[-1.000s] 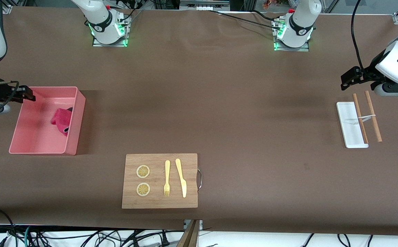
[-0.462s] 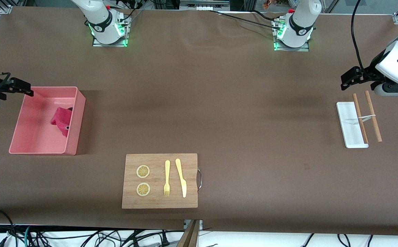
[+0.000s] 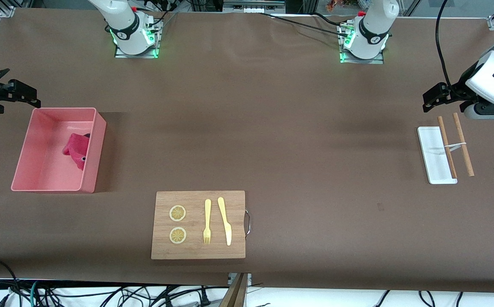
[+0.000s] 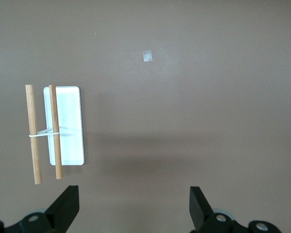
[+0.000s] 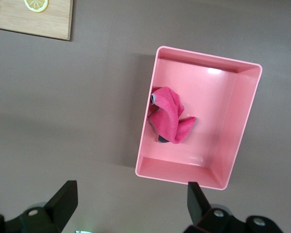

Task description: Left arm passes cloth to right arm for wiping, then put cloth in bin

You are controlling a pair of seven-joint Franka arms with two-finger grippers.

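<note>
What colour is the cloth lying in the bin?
Crimson-pink, darker than the light pink bin; the cloth shows best in the right wrist view.

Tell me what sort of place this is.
Most likely a robotics lab test bench, not a kitchen: two arm bases bolted to a brown-covered table, loose cables along its near edge, and staged props such as a cutting board and a pink bin.

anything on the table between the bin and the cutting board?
Nothing: in the front view only bare brown table separates the bin from the cutting board. The cloth lies inside the bin.
</note>
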